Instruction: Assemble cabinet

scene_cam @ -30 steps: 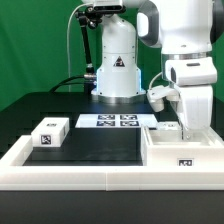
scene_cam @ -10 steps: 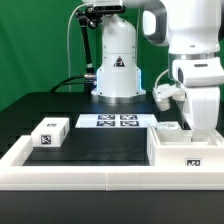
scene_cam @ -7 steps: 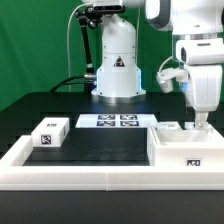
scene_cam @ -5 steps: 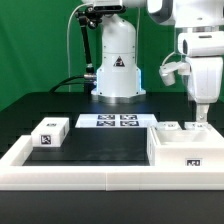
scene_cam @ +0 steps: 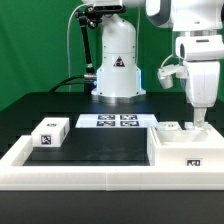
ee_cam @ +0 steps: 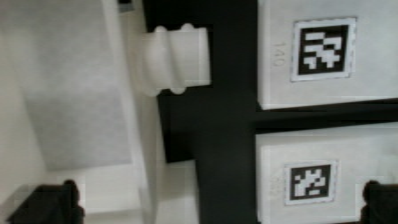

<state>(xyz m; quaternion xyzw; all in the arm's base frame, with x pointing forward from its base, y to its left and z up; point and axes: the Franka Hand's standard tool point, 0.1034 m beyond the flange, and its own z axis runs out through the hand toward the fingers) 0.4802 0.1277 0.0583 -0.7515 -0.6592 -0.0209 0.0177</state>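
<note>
The cabinet [scene_cam: 186,148], a big white boxy block with a tag on its front, sits at the exterior view's right against the white rim. My gripper [scene_cam: 200,121] hangs pointing down just above its back part, open and holding nothing. In the wrist view its dark fingertips [ee_cam: 50,200] stand wide apart, with the gripper [ee_cam: 214,203] over a white wall, a black gap and a tagged white block [ee_cam: 320,180]. A second tagged block [ee_cam: 329,50] and a ribbed white knob [ee_cam: 173,58] lie further on. What lies under the hand is hidden in the exterior view.
A small tagged white block [scene_cam: 50,132] lies at the exterior view's left on the black table. The marker board [scene_cam: 118,121] lies at the back middle before the robot base [scene_cam: 117,70]. A low white rim [scene_cam: 80,172] frames the table's front and sides.
Over three seconds the hand rose and shifted toward the exterior view's right, and the cabinet slid a little the same way. Only the hand has visibly moved in the last half second.
</note>
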